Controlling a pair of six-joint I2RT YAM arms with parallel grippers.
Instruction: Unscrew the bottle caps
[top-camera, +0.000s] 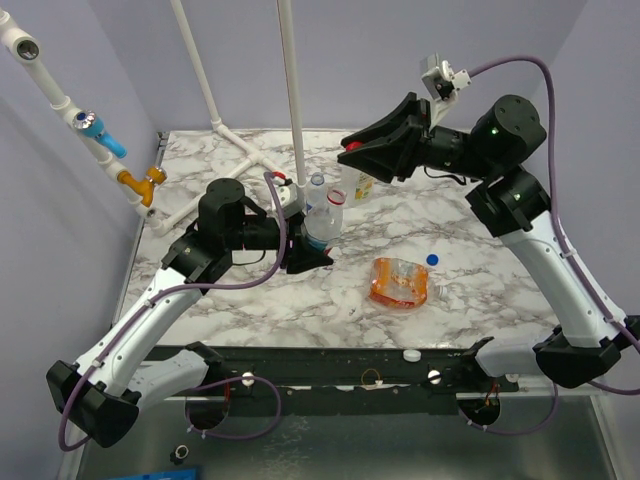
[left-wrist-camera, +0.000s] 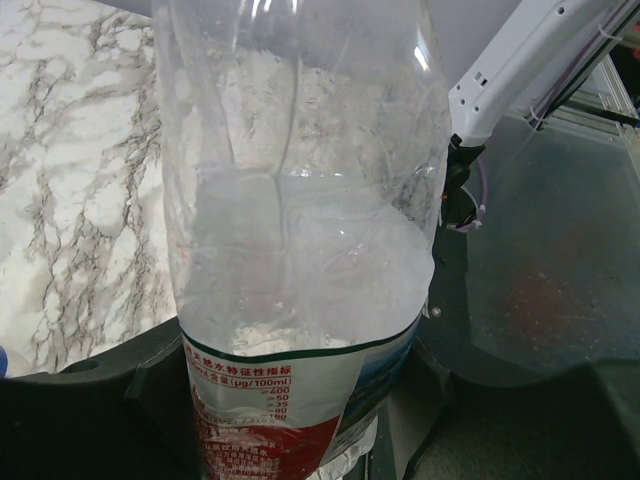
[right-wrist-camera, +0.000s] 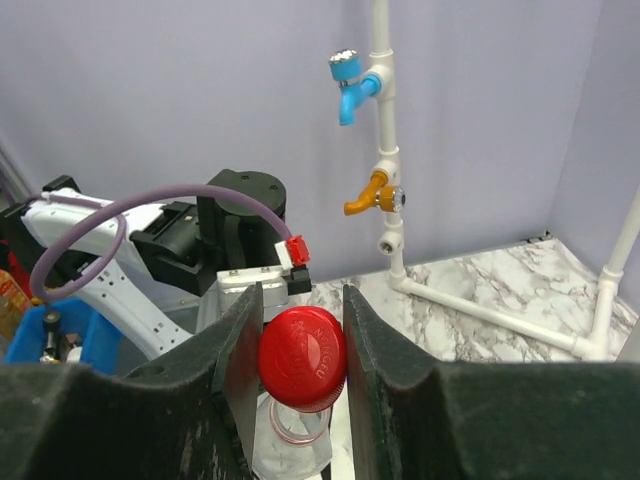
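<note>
Red cap (right-wrist-camera: 302, 357) pinched between the 2 narrow-set fingers of the right gripper (right-wrist-camera: 302, 338), held at far centre just above the red-ringed neck of a clear bottle (top-camera: 322, 218). Left gripper (top-camera: 306, 252) is closed on that bottle's body, keeping it roughly upright over the marble table (top-camera: 250, 300), left of centre. Orange bottle (top-camera: 400, 282) lies on its side right of centre, with 1 blue cap (top-camera: 432, 259) just beyond its right end. White cap (top-camera: 411, 355) rests on the dark rail (top-camera: 330, 362) at the near edge.
</note>
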